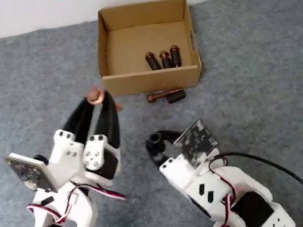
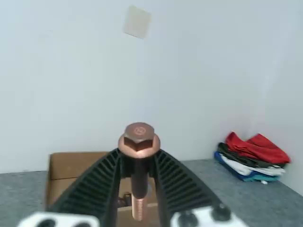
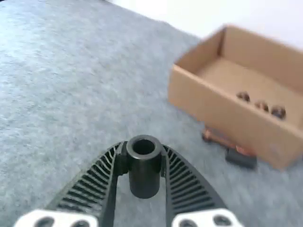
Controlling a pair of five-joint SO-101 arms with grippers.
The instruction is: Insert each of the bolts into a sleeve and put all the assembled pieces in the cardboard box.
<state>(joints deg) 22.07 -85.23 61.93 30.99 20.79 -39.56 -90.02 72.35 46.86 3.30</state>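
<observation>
Table seen from above. The left claw is clenched on a copper bolt, whose head sits past the fingertips, at 7 o'clock from the cardboard box. The right claw grasps a black sleeve, bore facing up, at 6 o'clock from the box. Three assembled pieces lie in the box toward its 4 o'clock corner. A loose bolt and a second sleeve lie side by side on the carpet, just outside the front wall.

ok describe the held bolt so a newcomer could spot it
Start at the cardboard box at the grey carpet's far edge. Near its front left corner, the left tool grips a copper bolt, head up. The other bolts sit in the box or on the carpet.
</observation>
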